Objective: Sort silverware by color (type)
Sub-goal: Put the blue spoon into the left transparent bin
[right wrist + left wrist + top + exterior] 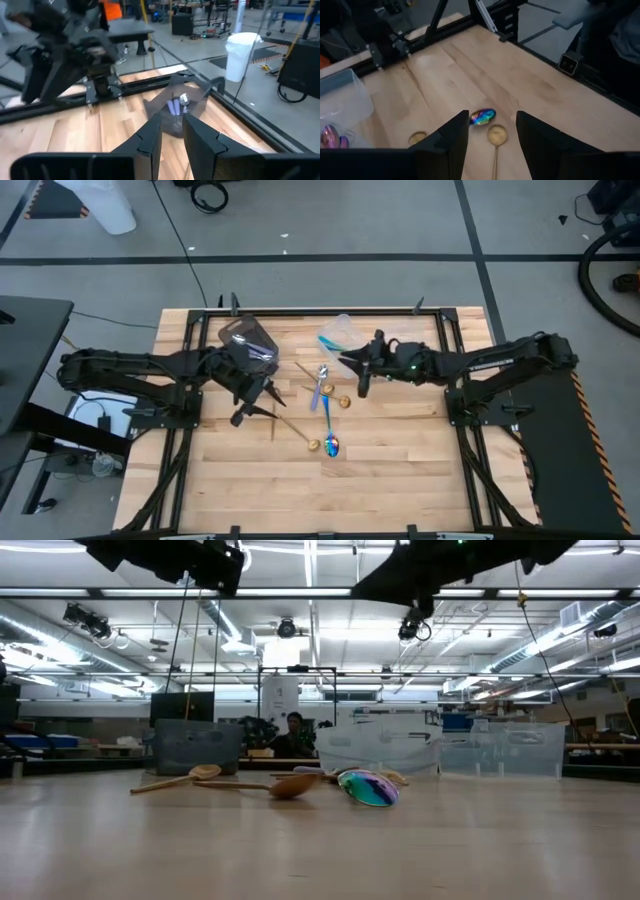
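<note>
Dark fingers of the left gripper (492, 145) stand well apart over bare wood and hold nothing; between them in the left wrist view we see one gold spoon (496, 137), bowl up, with one iridescent spoon (483, 117) just beyond it. A second gold bowl (417, 137) lies near, beside a clear tub (350, 97).

The right gripper (172, 132) shows its fingers close together with a narrow gap; we see nothing pinched between them. Past them stands the dark tub (177, 107), holding what look like two or three pale spoons, count uncertain.

Spoons counted loose on the table (400, 470) in the high view: about three gold, one iridescent (331, 442), one silver (321, 377). Thin handles overlap near the centre, so the gold count is approximate. The cluster sits at table centre, spreading toward 6 o'clock.

Tubs: one dark (247, 338) toward 11 o'clock, two clear (338, 332) at 12 and 1 o'clock.

Left arm reaches in from 9 o'clock, its gripper (243, 408) held high above the gold handles. Right arm reaches in from 3 o'clock, its gripper (361, 380) hanging just 3 o'clock of the silver spoon.
</note>
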